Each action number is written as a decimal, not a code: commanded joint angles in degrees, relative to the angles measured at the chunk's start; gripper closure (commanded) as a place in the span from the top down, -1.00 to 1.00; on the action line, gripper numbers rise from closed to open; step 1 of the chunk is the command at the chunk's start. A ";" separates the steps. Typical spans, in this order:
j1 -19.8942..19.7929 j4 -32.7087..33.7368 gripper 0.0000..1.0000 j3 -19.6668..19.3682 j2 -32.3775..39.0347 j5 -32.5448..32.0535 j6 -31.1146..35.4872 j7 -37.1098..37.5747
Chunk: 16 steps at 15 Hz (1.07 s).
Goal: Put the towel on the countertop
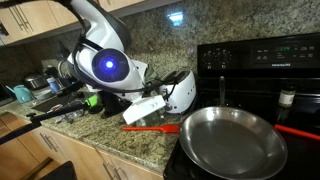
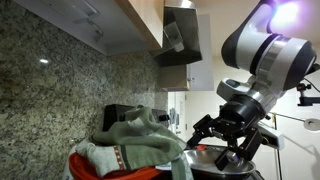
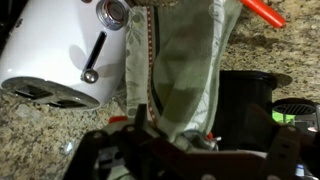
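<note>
This is a home kitchen. A speckled brown-and-beige granite worktop [image 1: 135, 142] runs below the end effector [image 2: 226, 141], and a rounded white toaster [image 3: 55, 50] stands just beside it. Further off to one side, a black glass stove [image 1: 260, 58] carries a round steel frying pan [image 1: 232, 140]. Pale wooden cabinets [image 1: 30, 18] hang above.

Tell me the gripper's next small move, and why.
Probably ease the open gripper forward onto the towel and close on it. In the wrist view the towel lies right ahead of the spread jaws, beside the white toaster, and nothing is held yet.
</note>
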 commanded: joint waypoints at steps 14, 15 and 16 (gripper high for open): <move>1.00 8.93 1.00 -1.45 18.54 -10.30 6.95 12.73; 1.25 8.82 1.00 -1.22 18.87 -10.63 7.13 12.45; 1.71 8.50 1.00 -1.03 19.17 -11.66 7.31 13.24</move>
